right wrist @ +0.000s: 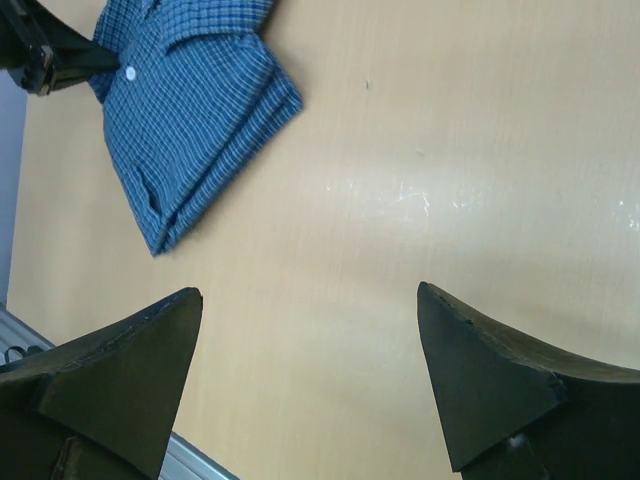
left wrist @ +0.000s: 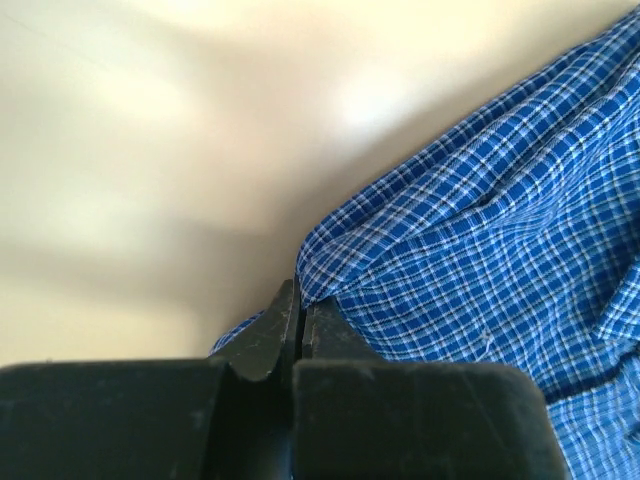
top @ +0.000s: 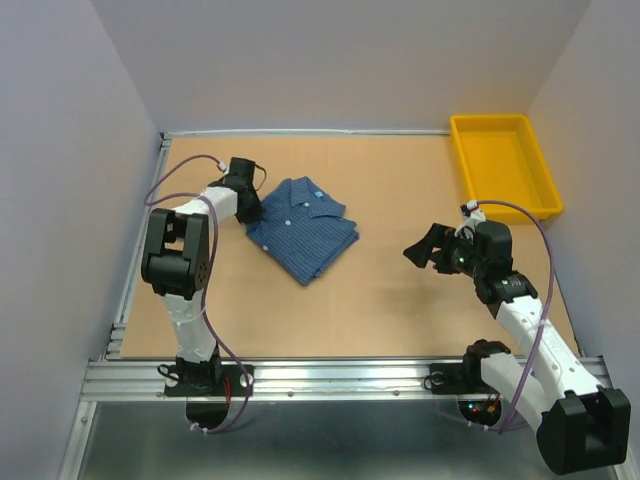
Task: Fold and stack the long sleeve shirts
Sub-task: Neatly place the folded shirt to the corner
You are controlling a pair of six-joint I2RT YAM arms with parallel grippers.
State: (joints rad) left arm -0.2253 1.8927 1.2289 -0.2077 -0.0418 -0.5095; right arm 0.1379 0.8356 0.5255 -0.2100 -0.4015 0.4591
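The blue check shirt (top: 300, 228) lies folded into a compact rectangle on the table's left half, collar at the far end. My left gripper (top: 248, 207) is at its far left edge. In the left wrist view the jaws (left wrist: 300, 300) are shut, with the shirt's edge (left wrist: 480, 230) pinched between the tips. My right gripper (top: 425, 250) is open and empty over bare table to the right of the shirt. The right wrist view shows its wide-apart fingers (right wrist: 308, 292), the shirt (right wrist: 190, 110) at upper left and the left gripper's fingers (right wrist: 50, 55) at its edge.
A yellow tray (top: 505, 160) stands at the far right corner. Grey walls enclose the table on the left, back and right. A metal rail (top: 340, 375) runs along the near edge by the arm bases.
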